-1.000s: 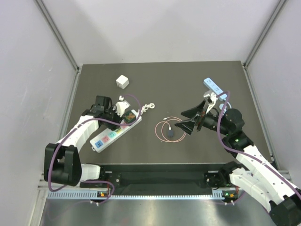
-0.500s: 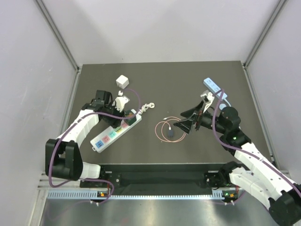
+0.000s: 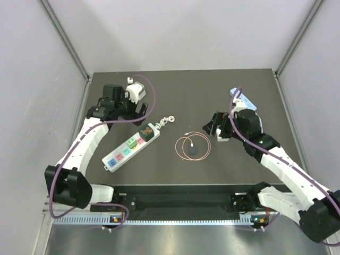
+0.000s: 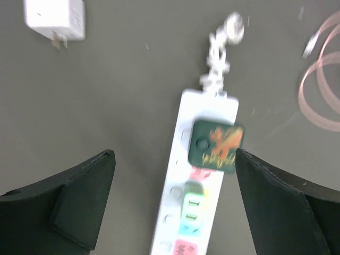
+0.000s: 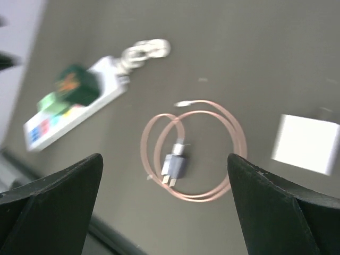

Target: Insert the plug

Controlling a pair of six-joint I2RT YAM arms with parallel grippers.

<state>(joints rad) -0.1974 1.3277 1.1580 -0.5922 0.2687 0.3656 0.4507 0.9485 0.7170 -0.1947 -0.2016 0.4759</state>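
Both jaws wide apart; plug [image 4: 217, 144] sits in power strip [image 4: 172, 212].

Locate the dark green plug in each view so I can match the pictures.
Top external: the green plug sits left of centre, on the power strip at its cord end.
Left wrist: the green plug is just right of centre, on the strip.
Right wrist: the green plug is at upper left, blurred.
Shared landmark: the pink cable coil lies right of the plug in every view.
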